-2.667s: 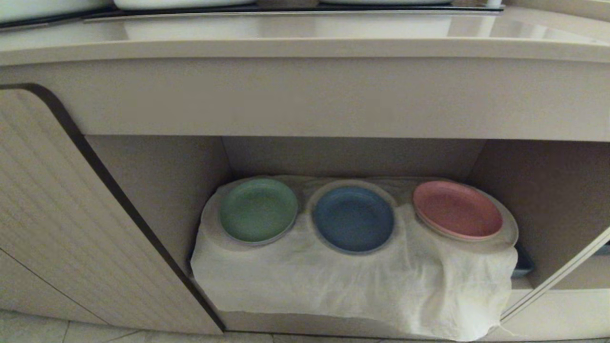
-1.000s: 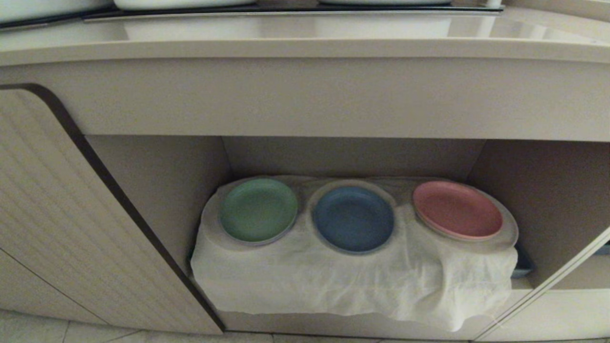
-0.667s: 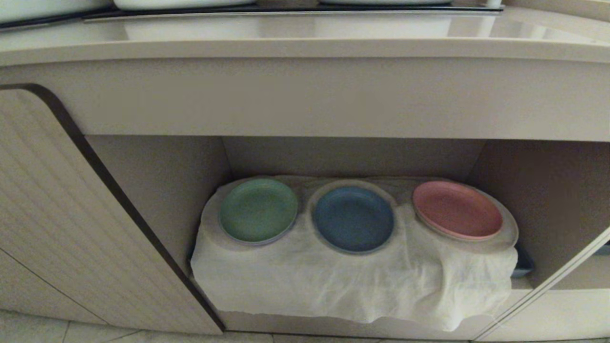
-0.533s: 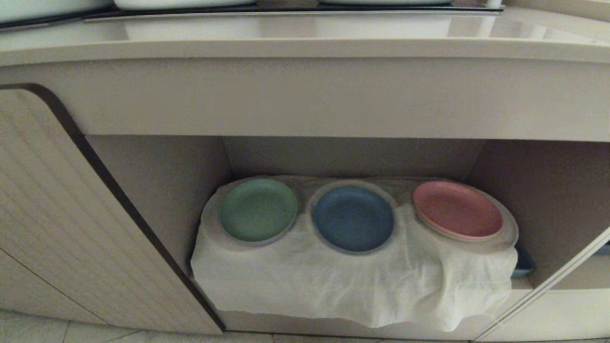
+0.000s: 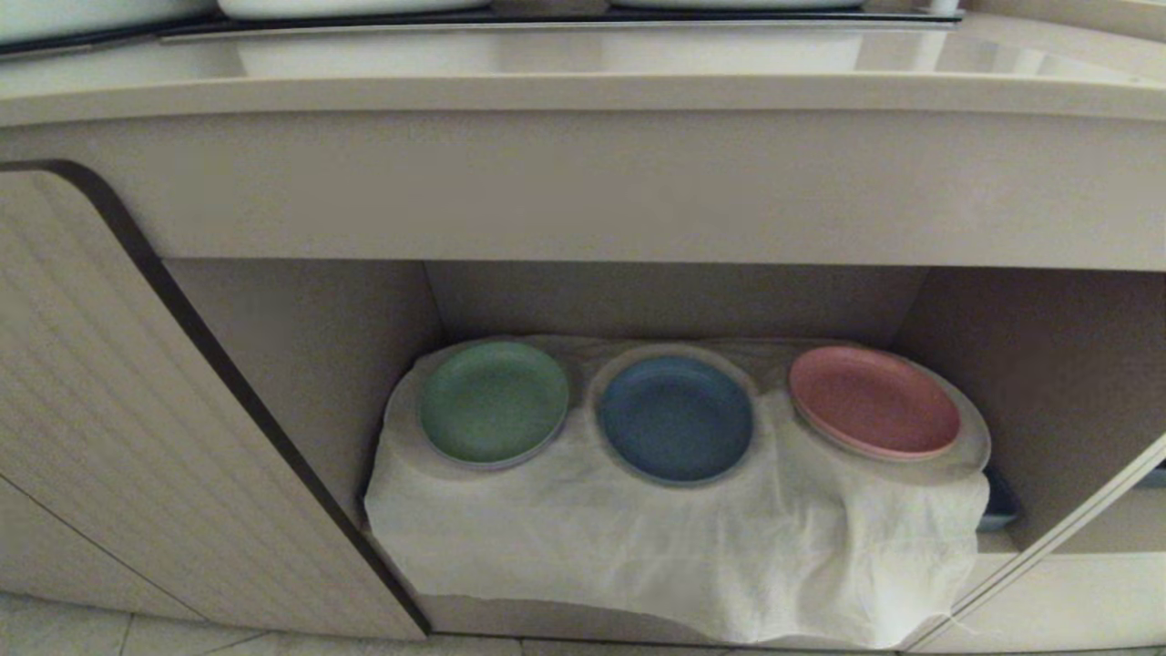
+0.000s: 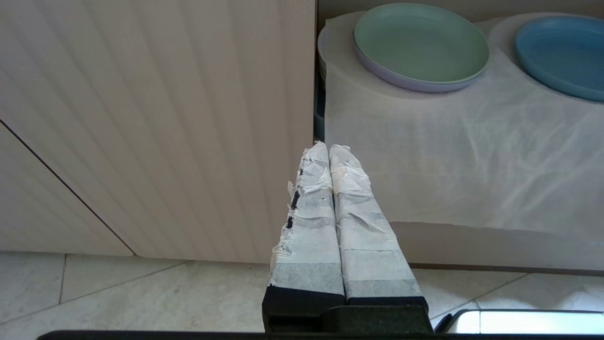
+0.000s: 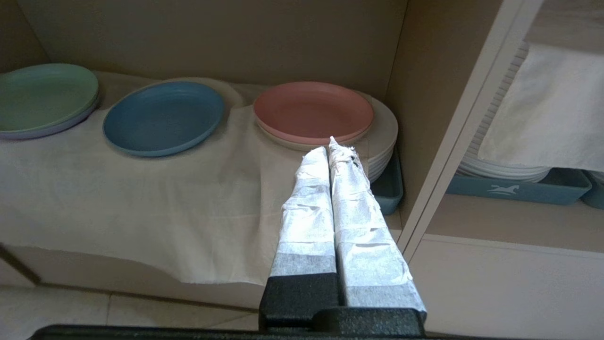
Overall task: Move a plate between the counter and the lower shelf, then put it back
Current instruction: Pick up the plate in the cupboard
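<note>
Blue plate sits on the white cloth in the lower shelf, middle of three: green plate on its left, pink plate on its right, none touching. Counter above has no blue plate on it. Right gripper is pressed together, empty, low in front of the shelf near the pink plate. Left gripper also pressed together, empty, by the cabinet door. My read: nothing gripped yet, so pick-up, lift to counter and return all remain.
</note>
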Available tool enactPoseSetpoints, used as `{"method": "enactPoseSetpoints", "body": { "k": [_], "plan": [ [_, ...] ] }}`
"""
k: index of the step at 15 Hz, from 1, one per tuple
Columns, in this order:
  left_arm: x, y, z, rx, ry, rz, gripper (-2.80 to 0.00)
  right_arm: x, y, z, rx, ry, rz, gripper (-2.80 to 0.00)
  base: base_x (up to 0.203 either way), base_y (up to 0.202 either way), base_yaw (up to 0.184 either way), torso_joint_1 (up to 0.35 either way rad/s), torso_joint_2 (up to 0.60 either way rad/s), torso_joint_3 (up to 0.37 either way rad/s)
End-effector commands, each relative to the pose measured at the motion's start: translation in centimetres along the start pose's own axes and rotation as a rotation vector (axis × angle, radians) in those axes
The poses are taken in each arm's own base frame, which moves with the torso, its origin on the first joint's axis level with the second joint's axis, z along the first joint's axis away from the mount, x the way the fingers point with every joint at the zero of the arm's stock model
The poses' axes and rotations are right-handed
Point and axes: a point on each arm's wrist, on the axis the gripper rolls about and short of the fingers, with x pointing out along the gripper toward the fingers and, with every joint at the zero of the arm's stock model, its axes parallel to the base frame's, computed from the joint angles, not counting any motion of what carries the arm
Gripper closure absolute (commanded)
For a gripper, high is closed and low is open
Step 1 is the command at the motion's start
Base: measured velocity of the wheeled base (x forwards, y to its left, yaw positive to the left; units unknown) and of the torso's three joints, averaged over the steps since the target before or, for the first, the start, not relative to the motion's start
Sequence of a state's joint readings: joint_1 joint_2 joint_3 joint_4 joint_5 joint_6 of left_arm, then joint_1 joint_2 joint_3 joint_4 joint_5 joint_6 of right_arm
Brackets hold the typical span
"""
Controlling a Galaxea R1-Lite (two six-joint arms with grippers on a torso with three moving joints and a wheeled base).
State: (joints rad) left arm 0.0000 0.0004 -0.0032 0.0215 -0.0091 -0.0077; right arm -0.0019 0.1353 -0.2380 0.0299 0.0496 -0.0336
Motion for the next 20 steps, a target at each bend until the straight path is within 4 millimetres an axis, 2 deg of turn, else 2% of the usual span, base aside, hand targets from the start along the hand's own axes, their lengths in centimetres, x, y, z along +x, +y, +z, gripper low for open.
{"method": "enactPoseSetpoints", "body": {
  "k": [1, 5, 9, 13, 20],
  "plan": [
    [0.0, 0.0, 0.0, 0.0, 0.0, 0.0, 0.0, 2.0, -0.1, 1.3, 0.005, 0.1, 0.004, 0.0, 0.0, 0.0, 0.0, 0.0, 0.0, 0.0],
    [0.0, 0.0, 0.0, 0.0, 0.0, 0.0, 0.0, 5.3, -0.3, 2.6, 0.014, 0.183, 0.009, 0.0, 0.0, 0.0, 0.0, 0.0, 0.0, 0.0],
    [0.0, 0.0, 0.0, 0.0, 0.0, 0.0, 0.0, 8.4, -0.4, 2.7, 0.023, 0.258, 0.043, 0.0, 0.0, 0.0, 0.0, 0.0, 0.0, 0.0],
    [0.0, 0.0, 0.0, 0.0, 0.0, 0.0, 0.0, 10.7, -0.2, 1.7, 0.049, 0.386, 0.153, 0.0, 0.0, 0.0, 0.0, 0.0, 0.0, 0.0],
    [0.0, 0.0, 0.0, 0.0, 0.0, 0.0, 0.0, 14.8, 1.3, -0.9, 0.151, 0.642, 0.521, 0.0, 0.0, 0.0, 0.0, 0.0, 0.0, 0.0]
  ]
}}
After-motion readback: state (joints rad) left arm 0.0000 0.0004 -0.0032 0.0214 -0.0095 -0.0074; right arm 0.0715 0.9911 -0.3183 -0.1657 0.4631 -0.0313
